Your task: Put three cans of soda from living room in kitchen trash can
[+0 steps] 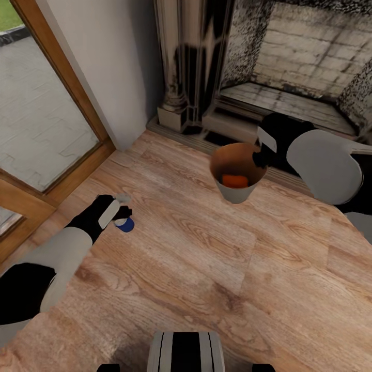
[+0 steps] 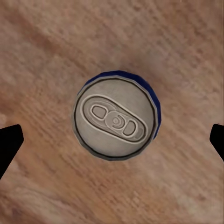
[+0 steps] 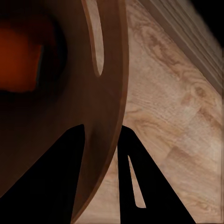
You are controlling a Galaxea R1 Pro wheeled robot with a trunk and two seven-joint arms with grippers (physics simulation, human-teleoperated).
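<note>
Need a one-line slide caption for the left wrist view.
Left gripper open, fingertips wide on either side of the upright dark blue soda can standing on the wood floor.

One soda can (image 1: 235, 181) lies inside the bin (image 1: 236, 194), another (image 1: 124, 224) on the floor (image 1: 206, 268) to its left.

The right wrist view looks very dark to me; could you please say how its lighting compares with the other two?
Right wrist view: the trash can's inside is in deep shadow, with only a dull orange glow. Left wrist view: evenly lit, the blue can's silvery top sharp. Head view: bright floor, with a soft shadow by the robot's base.
</note>
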